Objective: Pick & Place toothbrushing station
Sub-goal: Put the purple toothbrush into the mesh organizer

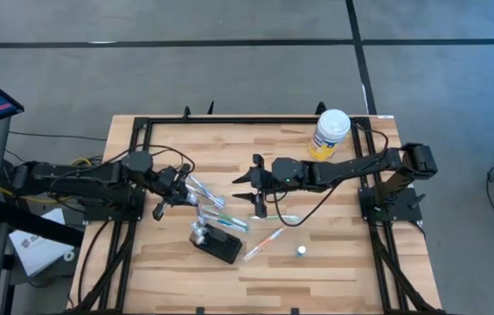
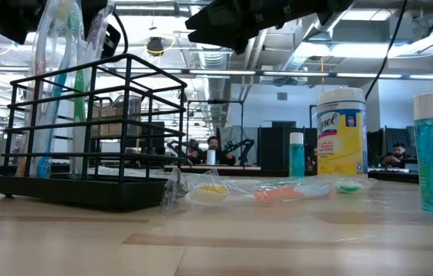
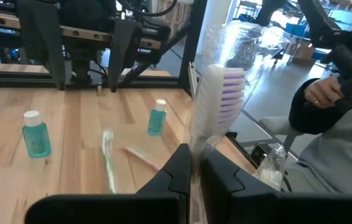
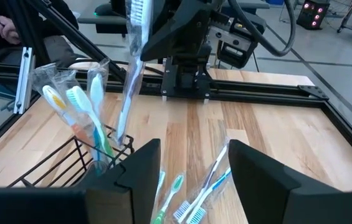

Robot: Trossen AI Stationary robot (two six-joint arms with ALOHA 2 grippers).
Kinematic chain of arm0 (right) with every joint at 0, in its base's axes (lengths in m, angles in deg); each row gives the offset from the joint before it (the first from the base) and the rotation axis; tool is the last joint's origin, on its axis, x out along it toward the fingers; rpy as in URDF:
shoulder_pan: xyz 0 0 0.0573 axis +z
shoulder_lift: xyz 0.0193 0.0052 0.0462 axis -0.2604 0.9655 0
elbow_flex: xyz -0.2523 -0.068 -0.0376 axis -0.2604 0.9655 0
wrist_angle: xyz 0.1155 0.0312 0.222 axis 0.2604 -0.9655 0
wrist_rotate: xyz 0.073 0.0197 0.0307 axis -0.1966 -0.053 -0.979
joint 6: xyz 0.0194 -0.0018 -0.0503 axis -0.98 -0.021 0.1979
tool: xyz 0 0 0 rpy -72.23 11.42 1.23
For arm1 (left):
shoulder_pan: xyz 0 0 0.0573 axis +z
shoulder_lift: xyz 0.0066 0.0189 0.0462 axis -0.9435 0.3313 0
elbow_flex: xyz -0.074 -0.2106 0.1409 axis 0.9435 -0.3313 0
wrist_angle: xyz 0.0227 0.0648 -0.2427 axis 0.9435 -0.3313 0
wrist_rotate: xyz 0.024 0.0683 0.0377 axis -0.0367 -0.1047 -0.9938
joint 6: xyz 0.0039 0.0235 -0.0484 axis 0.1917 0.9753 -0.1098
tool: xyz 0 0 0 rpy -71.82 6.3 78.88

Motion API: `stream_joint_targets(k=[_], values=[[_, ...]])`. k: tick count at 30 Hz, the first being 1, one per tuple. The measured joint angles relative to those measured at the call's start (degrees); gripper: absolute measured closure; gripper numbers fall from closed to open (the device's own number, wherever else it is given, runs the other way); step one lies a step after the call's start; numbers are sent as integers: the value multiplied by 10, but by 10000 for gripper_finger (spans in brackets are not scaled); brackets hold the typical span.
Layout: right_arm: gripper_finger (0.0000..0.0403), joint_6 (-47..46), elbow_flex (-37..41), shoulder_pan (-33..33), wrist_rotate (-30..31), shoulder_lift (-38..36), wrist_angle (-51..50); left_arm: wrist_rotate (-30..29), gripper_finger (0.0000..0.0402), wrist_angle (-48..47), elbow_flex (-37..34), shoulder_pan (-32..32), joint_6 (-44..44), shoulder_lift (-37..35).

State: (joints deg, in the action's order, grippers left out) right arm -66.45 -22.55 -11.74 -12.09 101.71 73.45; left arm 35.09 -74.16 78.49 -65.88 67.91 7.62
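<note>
A light wooden desk (image 1: 334,262) framed by black rails is seen from above, with two dark robot arms reaching in from either side.

The left claw (image 1: 179,182) hovers over the left-centre of the desk, its fingers pinched tight on a clear-wrapped toothbrush with a white handle and purple-and-white bristles (image 3: 216,102). In the left wrist view the brush stands upright between the two dark fingers (image 3: 176,174), bristle head uppermost.

The toothbrushing station, a small black wire-frame holder with a solid black base (image 1: 214,243), sits on the desk near its front-centre, just in front of and slightly right of the left claw. In the low view it stands at the left (image 2: 86,123). Several wrapped toothbrushes (image 4: 82,112) already stand in it, leaning against the wires.

The right claw (image 1: 255,188) hangs over the middle of the desk, near the holder, its fingers partly open and holding nothing. Loose wrapped toothbrushes (image 4: 197,193) lie flat on the wood beneath it.

A round canister with a white lid and yellow label (image 1: 329,134) stands at the far right of the desk. A small bottle of blue-green liquid with a white cap (image 1: 301,251) stands near the front right.

In the left wrist view, a person's hand and black sleeve (image 3: 325,99) show beyond the desk edge.
</note>
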Motion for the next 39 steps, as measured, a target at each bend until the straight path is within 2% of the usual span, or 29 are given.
stream_joint_targets(k=[13, 23, 33, 39], values=[[225, 0, 0, 0, 0, 0, 0, 10, 395, -5, 0, -24, 15, 9], [224, 0, 0, 0, 0, 0, 0, 0, 395, -2, 0, -42, 58, 48], [225, 0, 0, 0, 0, 0, 0, 0, 393, 1, 0, -42, 65, 91], [228, 0, 0, 0, 0, 0, 0, -1, 393, 4, 0, -51, 112, 115]])
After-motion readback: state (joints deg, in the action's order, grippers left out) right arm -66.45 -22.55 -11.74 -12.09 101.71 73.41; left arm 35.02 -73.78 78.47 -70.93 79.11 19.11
